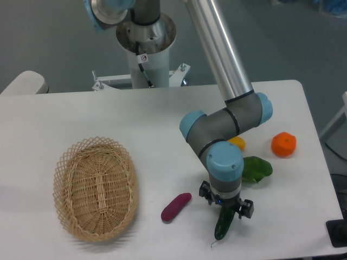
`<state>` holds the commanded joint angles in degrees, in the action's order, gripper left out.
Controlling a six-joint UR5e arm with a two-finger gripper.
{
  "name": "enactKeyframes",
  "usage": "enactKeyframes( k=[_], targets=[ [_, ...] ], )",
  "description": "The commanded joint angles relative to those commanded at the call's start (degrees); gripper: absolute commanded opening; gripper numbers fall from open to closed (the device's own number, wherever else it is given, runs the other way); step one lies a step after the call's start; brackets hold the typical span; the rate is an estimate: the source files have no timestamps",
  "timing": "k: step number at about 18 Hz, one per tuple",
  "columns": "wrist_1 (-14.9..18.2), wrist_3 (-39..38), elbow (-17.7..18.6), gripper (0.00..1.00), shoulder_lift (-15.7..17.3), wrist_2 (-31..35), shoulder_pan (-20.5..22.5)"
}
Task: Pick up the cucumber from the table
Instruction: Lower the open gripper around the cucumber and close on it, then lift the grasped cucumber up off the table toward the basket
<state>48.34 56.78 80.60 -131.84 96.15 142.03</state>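
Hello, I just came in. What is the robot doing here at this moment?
The single robot arm has its two-finger gripper lowered over the long dark green cucumber near the front edge of the white table, apparently to pick it up. The fingers are open and do not grip it yet. A short purple vegetable piece and an empty woven wicker basket lie to its side.

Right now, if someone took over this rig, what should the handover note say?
End effector: down over the upper end of the cucumber; its fingers are open on either side, not gripping it yet.
Cucumber: at the near edge of the table, stem tip toward the front, apparently still on the surface.
Nearby: purple eggplant-like piece to its left, wicker basket further left.
Done: approach. Left: grasp, lift.
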Motion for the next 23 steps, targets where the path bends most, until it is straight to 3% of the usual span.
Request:
enactKeyframes(
  k=[4,7,16,19,23],
  targets=[
    [0.00,0.00,0.09,1.00,-0.09,0.00,0.00],
    [0.00,0.00,0.09,0.94,-0.09,0.09,0.00],
    [0.09,1.31,0.09,0.44,0.09,0.00,0.00],
    [0.09,1.58,0.00,0.36,0.26,-0.09,0.00],
    [0.35,1.67,-0.35,0.35,0.88,-0.09,0.00]
  ],
)
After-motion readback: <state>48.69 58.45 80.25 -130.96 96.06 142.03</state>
